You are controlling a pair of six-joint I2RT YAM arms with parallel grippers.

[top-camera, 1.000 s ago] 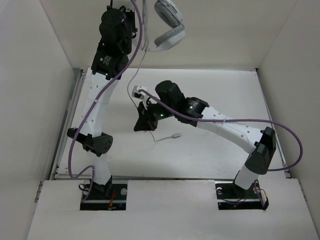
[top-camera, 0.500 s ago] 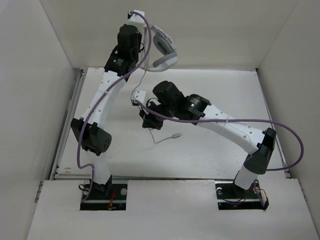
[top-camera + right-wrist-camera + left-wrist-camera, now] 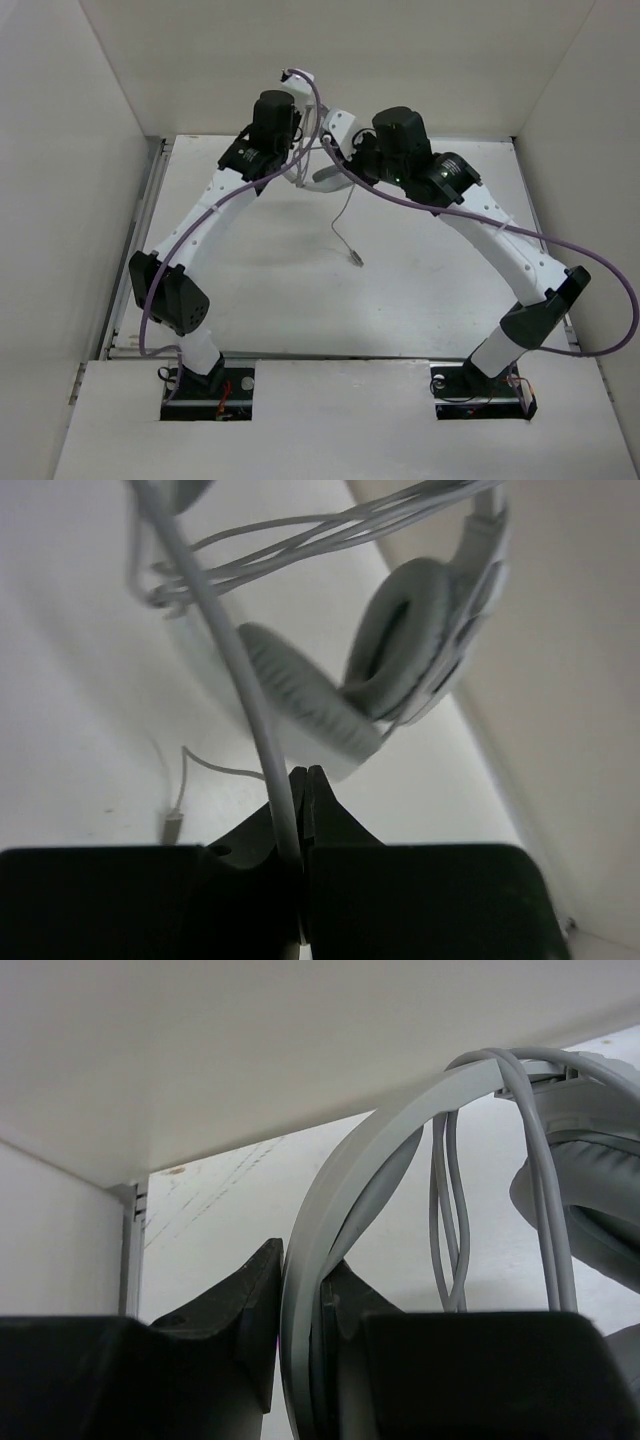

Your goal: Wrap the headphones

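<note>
Quick tally, nothing fancy: one pair of headphones (image 3: 340, 125) is counted, made up of two earcups (image 3: 408, 640), one headband (image 3: 345, 1185), one cable (image 3: 240, 670) and one plug (image 3: 357, 259). Two arms are seen, the left arm (image 3: 200, 215) and the right arm (image 3: 500, 235). Two tools are counted too, the left tool (image 3: 300, 1275) and the right tool (image 3: 303, 780). One table (image 3: 430, 290) is counted.
</note>
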